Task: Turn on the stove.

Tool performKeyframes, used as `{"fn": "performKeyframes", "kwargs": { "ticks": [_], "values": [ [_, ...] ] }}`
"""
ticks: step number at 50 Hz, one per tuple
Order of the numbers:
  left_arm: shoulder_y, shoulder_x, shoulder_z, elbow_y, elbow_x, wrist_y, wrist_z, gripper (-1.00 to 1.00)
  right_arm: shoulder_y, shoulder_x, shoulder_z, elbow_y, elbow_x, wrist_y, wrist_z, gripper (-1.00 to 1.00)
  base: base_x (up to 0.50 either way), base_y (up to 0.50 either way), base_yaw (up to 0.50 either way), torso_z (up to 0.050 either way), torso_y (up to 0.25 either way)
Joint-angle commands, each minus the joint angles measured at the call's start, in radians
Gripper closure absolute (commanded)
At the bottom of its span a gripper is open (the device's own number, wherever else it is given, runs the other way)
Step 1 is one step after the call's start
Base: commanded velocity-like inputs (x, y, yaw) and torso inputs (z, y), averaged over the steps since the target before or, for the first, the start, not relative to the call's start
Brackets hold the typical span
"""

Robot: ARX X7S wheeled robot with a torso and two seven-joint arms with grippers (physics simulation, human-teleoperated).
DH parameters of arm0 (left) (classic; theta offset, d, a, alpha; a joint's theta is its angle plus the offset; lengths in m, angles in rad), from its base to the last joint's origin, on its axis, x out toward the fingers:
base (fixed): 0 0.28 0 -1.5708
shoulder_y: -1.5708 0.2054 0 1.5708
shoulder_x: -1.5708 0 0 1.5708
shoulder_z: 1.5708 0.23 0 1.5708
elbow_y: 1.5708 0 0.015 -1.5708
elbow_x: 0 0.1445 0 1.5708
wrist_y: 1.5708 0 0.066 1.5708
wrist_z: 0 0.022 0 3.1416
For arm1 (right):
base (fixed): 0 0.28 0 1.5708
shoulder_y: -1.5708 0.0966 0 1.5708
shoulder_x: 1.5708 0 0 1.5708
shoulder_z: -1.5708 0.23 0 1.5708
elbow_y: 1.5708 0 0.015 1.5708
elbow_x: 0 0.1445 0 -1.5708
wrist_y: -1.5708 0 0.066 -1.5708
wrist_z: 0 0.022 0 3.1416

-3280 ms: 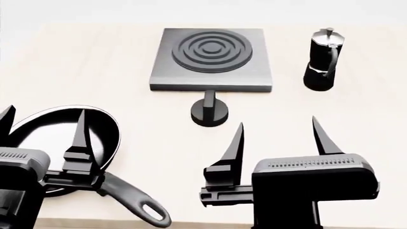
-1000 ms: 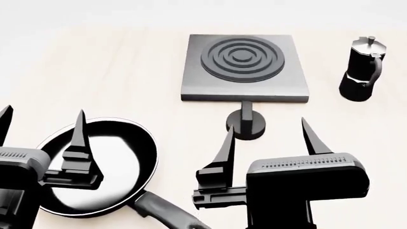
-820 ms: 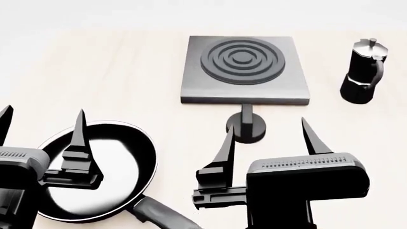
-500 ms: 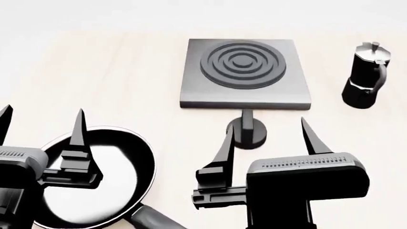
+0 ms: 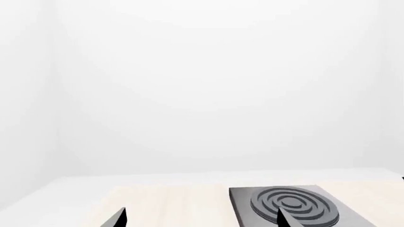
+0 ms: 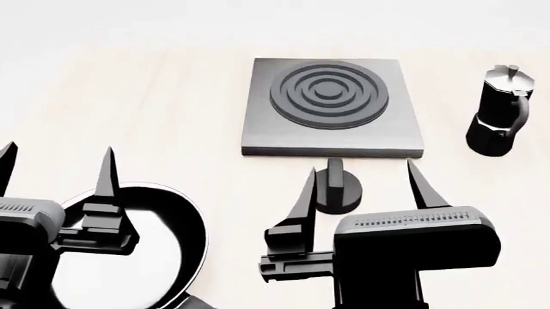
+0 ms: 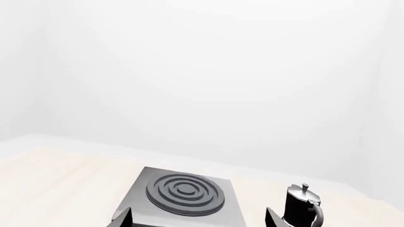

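The stove (image 6: 333, 108), a flat grey square slab with a raised ring burner (image 6: 328, 103), lay on the pale table (image 6: 129, 109) ahead of the right end effector (image 6: 361, 187), its near edge running straight across just beyond that end effector's fingertips. Its round black knob (image 6: 337, 190) stood off the slab's near edge, apart from the slab by a thin strip of bare table, and showed between the two spread fingers of the right end effector in the head view; whether the fingers reached its level or hung above it could not be told. Those fingers stood wide apart, gripping nothing, with the knob nearer the left finger (image 6: 303, 198) than the right one. Beyond and to the right of this end effector stood a black moka pot (image 6: 499, 111), well clear of the stove's right edge, with open table between them. The left end effector (image 6: 56, 170) was also spread and empty, well to the left of the stove, its fingers over a black frying pan (image 6: 154, 248) whose rim curved just beneath them. Between the pan's rim and the knob lay a broad stretch of bare table, and more open table ran ahead of the left end effector to the far edge.
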Motion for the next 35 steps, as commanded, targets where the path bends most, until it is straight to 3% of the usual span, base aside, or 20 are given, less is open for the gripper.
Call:
{"fn": "performKeyframes", "kwargs": {
  "ticks": [1, 35],
  "values": [
    [0.0, -0.003, 0.005, -0.003, -0.004, 0.004, -0.003, -1.0, 0.002, 0.002, -0.001, 0.001, 0.005, 0.0, 0.005, -1.0, 0.09, 0.0, 0.0, 0.0, 0.0],
    [-0.004, -0.014, 0.014, 0.0, -0.018, 0.005, -0.017, -1.0, 0.004, 0.011, -0.003, -0.001, 0.016, -0.001, 0.019, -1.0, 0.09, 0.0, 0.0, 0.0, 0.0]
  ]
}}
